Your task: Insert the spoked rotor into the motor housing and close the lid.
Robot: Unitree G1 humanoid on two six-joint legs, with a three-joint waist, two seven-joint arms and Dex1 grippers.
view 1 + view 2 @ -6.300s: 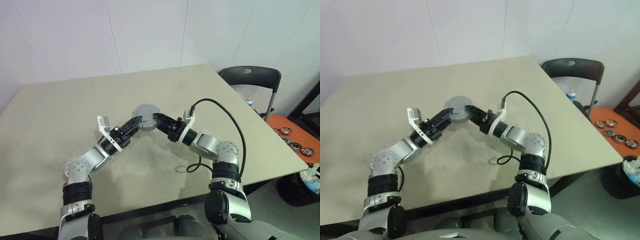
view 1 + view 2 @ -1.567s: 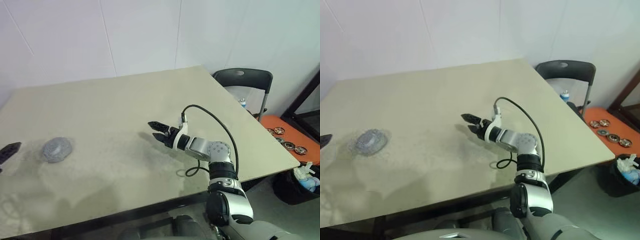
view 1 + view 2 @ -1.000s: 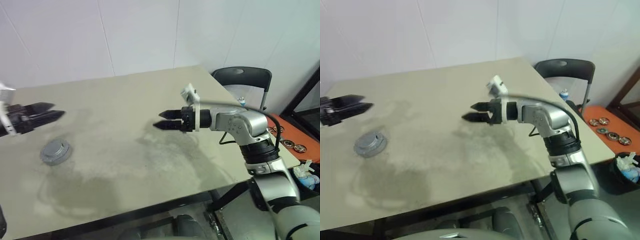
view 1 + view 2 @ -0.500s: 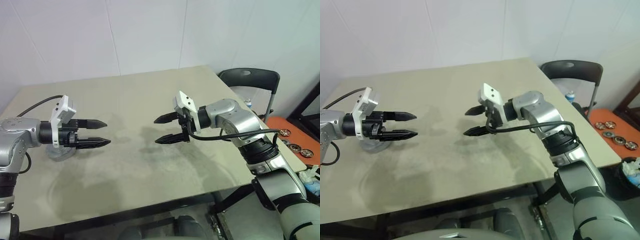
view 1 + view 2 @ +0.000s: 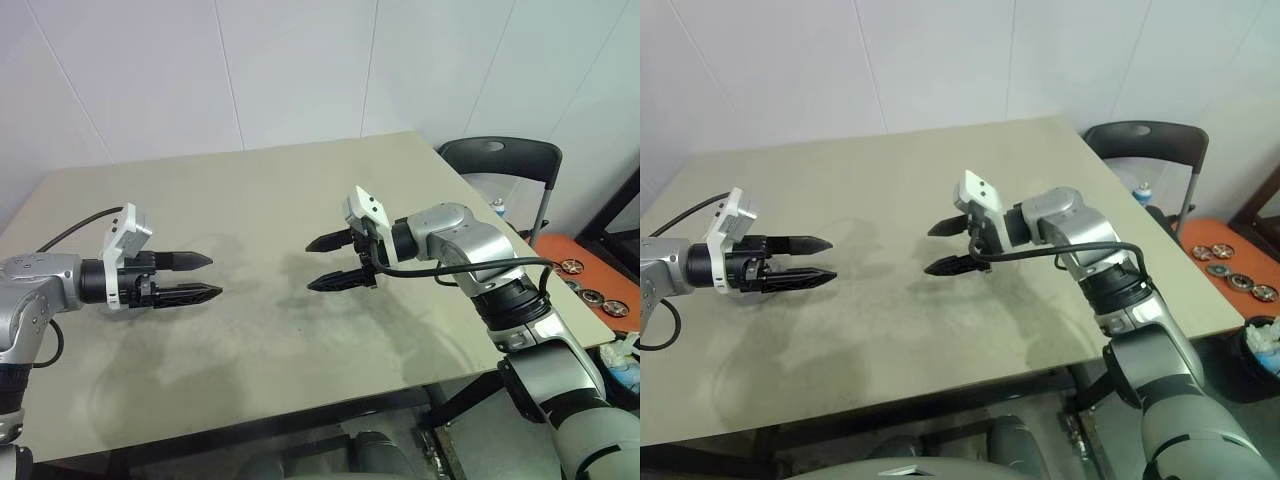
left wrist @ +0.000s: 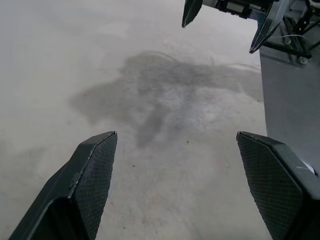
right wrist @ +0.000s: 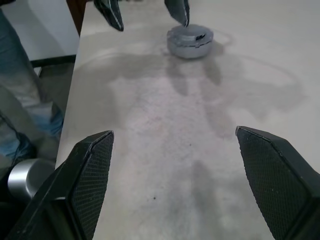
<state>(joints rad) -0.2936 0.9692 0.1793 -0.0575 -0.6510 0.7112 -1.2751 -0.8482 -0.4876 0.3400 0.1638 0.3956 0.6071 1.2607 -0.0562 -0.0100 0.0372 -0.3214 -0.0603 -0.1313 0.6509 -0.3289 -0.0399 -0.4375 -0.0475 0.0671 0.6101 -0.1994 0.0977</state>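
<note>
A: Where is the motor assembly sitting? From the head cameras I am not finding it.

B: The left arm is covering it there. The right wrist view is showing it: a round grey closed housing [image 7: 190, 41] resting on the tabletop [image 5: 260, 200], just beneath and beyond the tips of the left end effector [image 5: 206, 277].

A: Is the spoked rotor showing?

B: No, the grey lid is sitting on top, so whatever is inside is hidden. The dark slots round it are too blurred to make out properly.

A: And the end effectors?

B: Both are hanging above the tabletop, released, fingers spread wide and grasping nothing. The right end effector [image 5: 325, 263] is pointing across toward the left one, the two well apart with bare tabletop between them.

A: Anything cut off at the edges?

B: A person's leg in jeans [image 7: 22, 105] is being cropped at the edge of the right wrist view. A black chair [image 5: 500, 160] is standing past the tabletop's far right corner, and an orange tray with small round parts [image 5: 590, 285] is partly cut off by the frame.
</note>
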